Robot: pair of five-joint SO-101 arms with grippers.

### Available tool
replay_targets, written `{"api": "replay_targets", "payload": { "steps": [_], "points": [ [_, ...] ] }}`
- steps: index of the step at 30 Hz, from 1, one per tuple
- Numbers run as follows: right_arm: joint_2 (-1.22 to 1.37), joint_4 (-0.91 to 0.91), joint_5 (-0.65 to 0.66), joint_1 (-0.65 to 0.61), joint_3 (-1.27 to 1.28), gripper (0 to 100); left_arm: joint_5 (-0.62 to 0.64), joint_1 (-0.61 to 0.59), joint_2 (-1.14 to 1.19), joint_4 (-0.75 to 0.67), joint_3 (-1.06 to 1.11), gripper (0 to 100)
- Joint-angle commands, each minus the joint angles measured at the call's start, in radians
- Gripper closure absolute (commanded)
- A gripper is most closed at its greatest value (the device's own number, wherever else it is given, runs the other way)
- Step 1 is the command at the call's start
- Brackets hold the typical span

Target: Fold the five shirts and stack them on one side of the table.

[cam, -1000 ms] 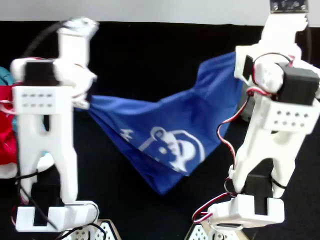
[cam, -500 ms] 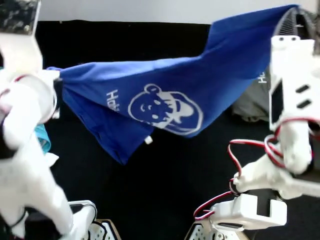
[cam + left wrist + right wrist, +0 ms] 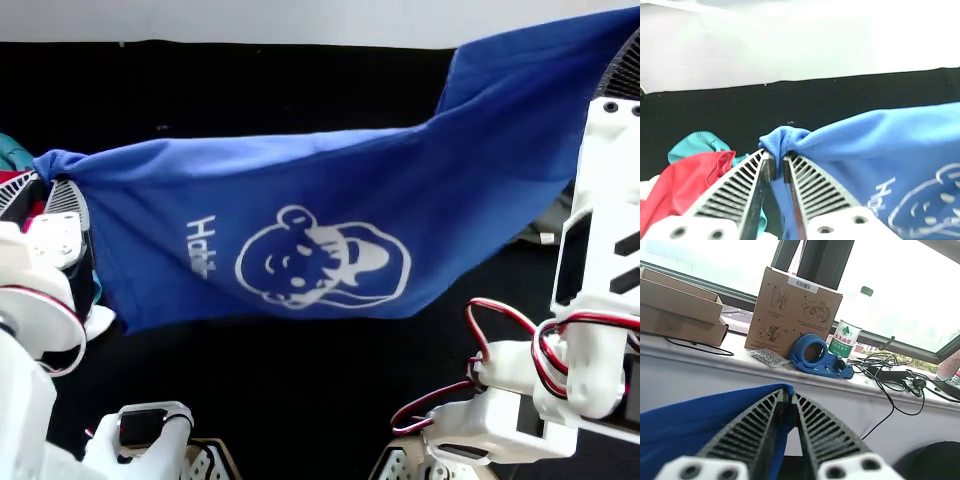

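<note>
- Hanging above the black table [image 3: 250, 90], the blue shirt [image 3: 300, 200] was stretched wide.
- Left gripper [image 3: 774, 161] was clamped on one bunched corner.
- Right gripper [image 3: 788, 399] pinched the opposite edge, higher.

Black table [image 3: 840, 95] holds red shirt [image 3: 685, 185], teal shirt [image 3: 695, 145]

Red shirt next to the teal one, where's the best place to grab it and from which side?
On the red shirt, probably the raised rolled edge next to the teal shirt, coming down from above: it lies crumpled, and that ridge stands up enough to pinch.
</note>
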Motion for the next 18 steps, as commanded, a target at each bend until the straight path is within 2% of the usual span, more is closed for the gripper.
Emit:
{"api": "replay_targets", "payload": {
  "steps": [1,6,18],
  "points": [
    [0.005,-0.047,0.011,0.013,-0.053,99.2,-0.008,-0.007,-0.004,-0.060,0.059,99],
    [-0.022,-0.128,0.012,0.018,-0.064,99.2,-0.008,-0.007,-0.013,-0.064,0.081,99],
    [-0.154,-0.139,0.015,0.016,-0.056,99.2,-0.008,-0.007,-0.024,-0.044,0.090,99]
  ]
}}
